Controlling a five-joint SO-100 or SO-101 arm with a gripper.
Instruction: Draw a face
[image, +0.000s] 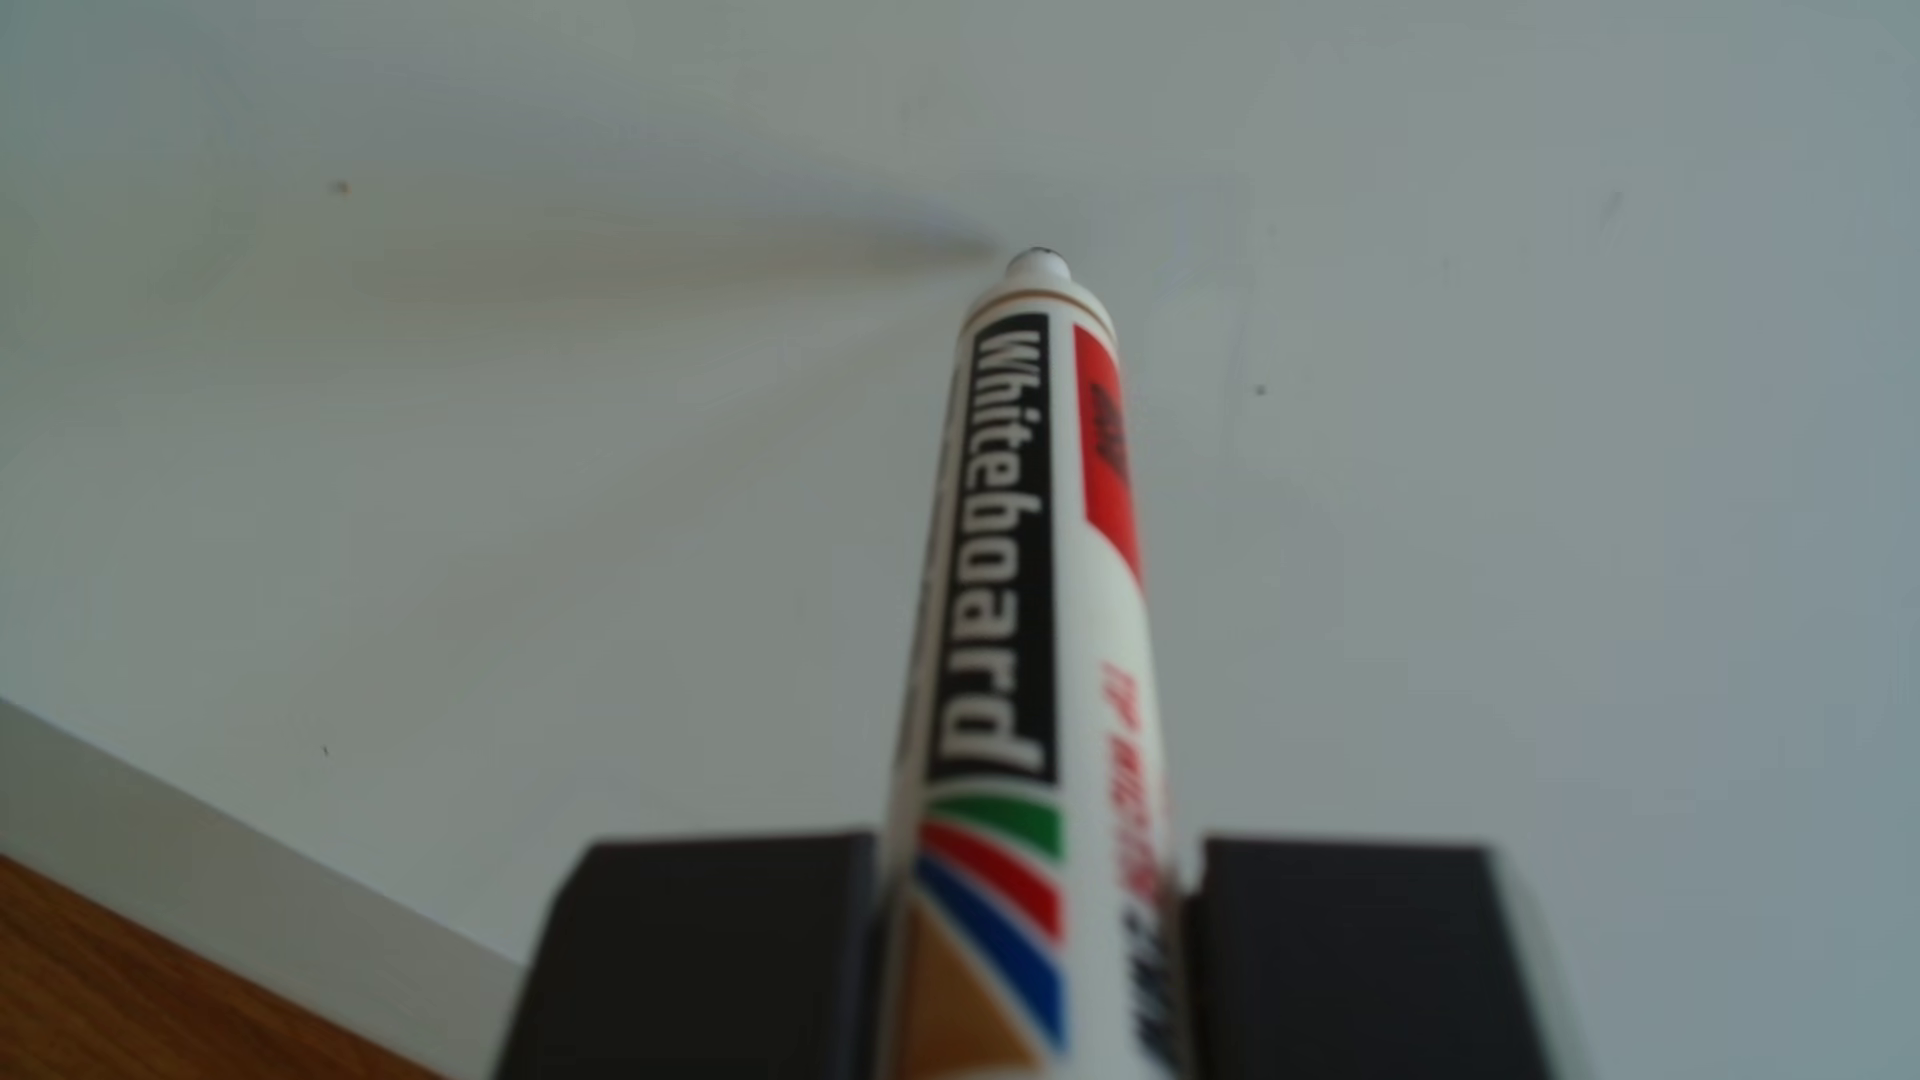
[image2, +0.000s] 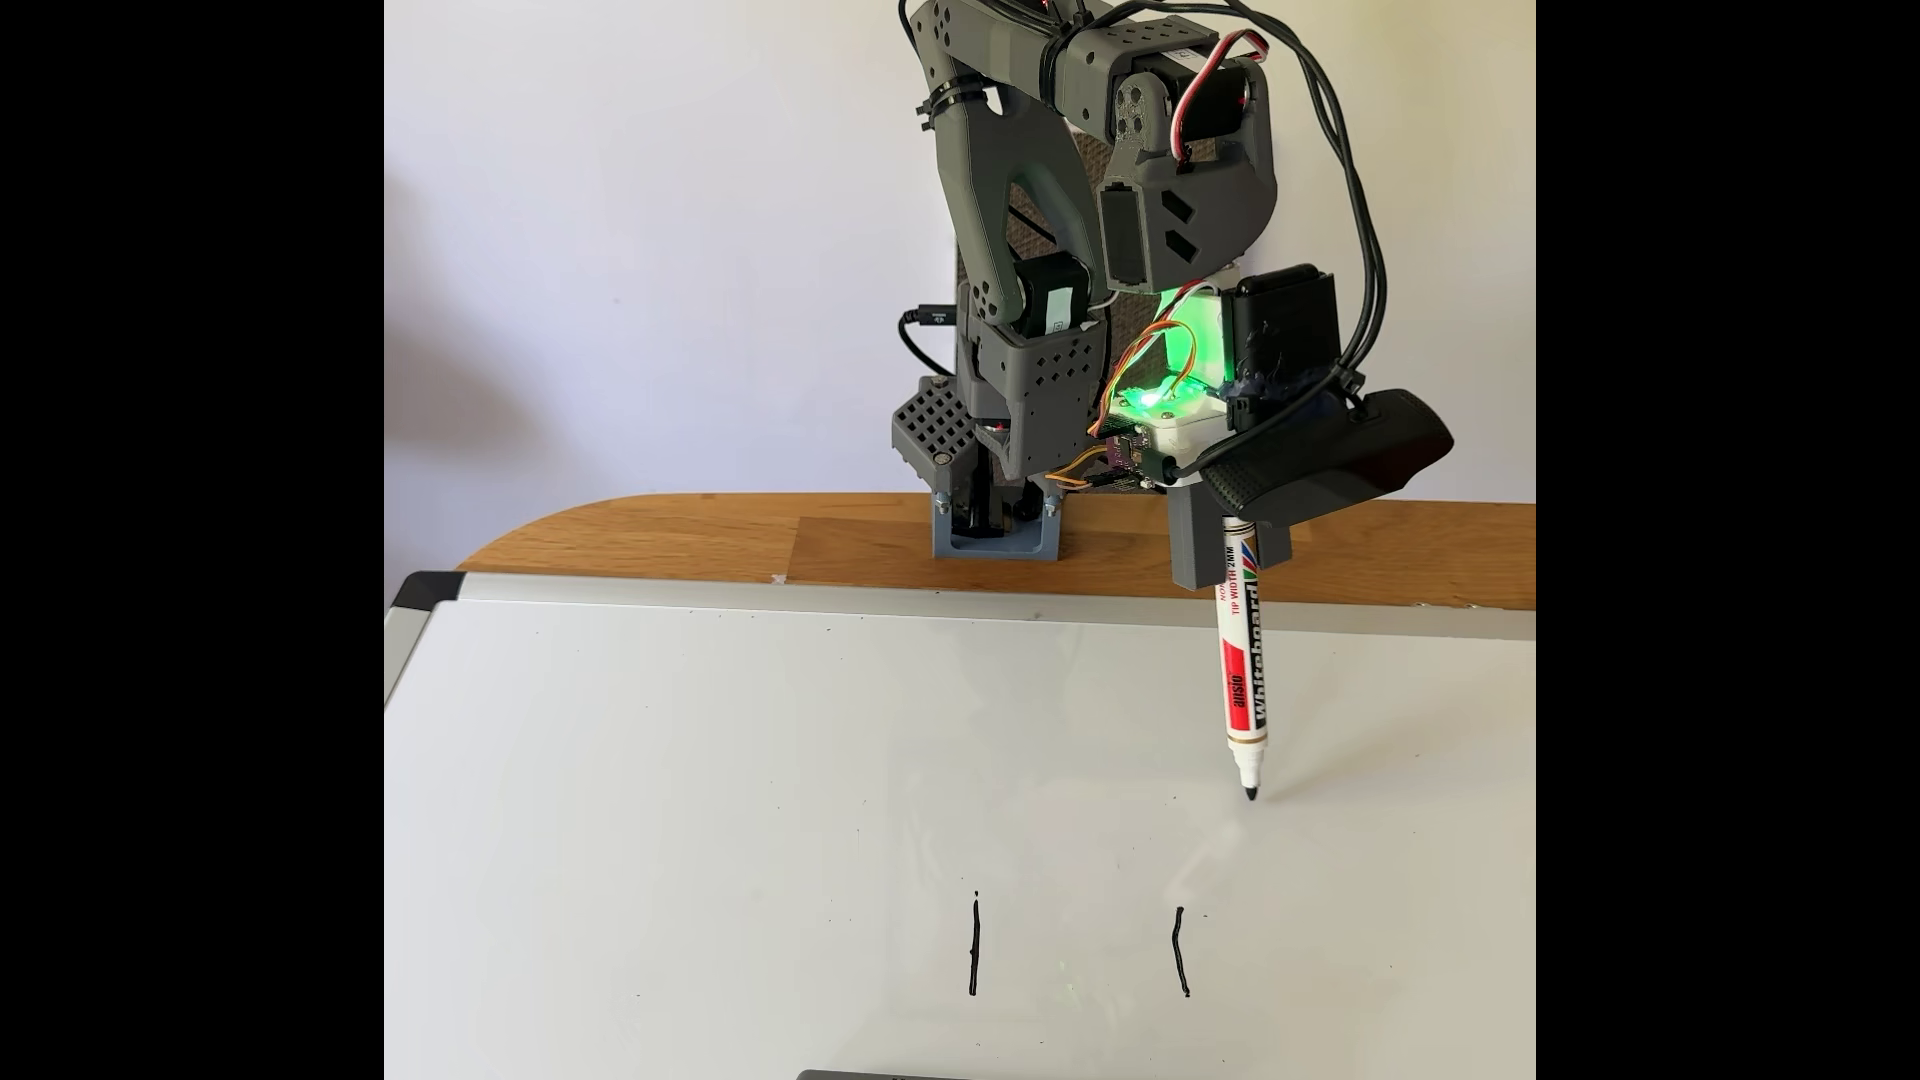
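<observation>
Whiteboard (image2: 727, 779) lies flat on a wooden table (image2: 644, 535), w/ arm base (image2: 995, 540) behind its far edge. A dark object (image2: 883, 1074) pokes in at the board's near edge. Lots of bare board left of the strokes and around the tip. Gripper (image2: 1231, 550) is clamped on the whiteboard marker (image2: 1244, 675), jaws either side of the barrel in the other view (image: 1023, 644). Marker tip sits on or just off the board, can't tell which. The face (image2: 1081, 947) so far = 2 short upright strokes, nearer the camera than the tip; right stroke lies slightly left of the tip in the fixed view.
</observation>
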